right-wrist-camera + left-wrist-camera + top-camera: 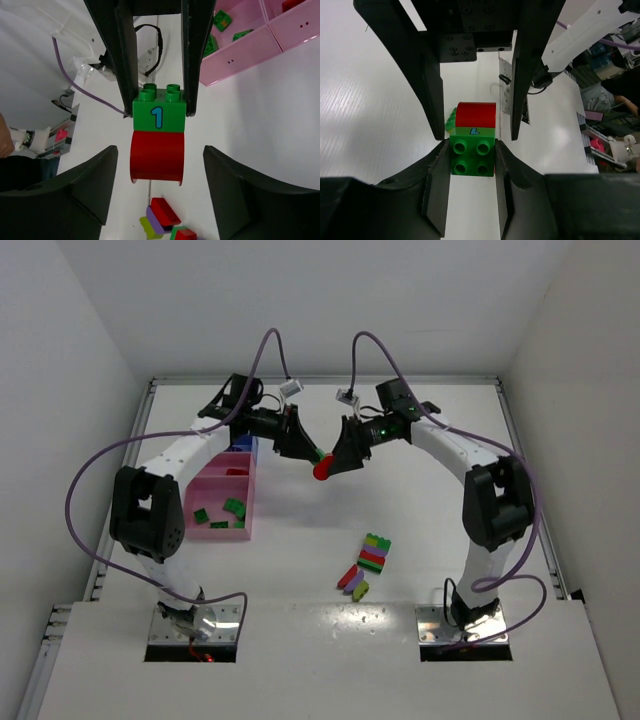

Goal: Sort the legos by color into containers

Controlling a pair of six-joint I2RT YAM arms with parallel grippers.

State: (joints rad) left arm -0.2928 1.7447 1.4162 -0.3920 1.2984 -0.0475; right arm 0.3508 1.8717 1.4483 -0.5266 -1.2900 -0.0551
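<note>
White table (420, 510) lies under both arms. We see the left gripper (472, 150) clamped on a green brick (472, 157), held in the air just right of the pink tray (212, 534). Around the red brick (476, 115) joined to it, the right gripper (159, 155) stands open, not touching. Other legos (375, 552) lie farther right of the tray.

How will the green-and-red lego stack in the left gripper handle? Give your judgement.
Probably rigid: the stack holds shape clamped in the left gripper. Its glossy, rounded red piece may slip in the open right gripper. Pulled, it likely splits at the red-green seam.
</note>
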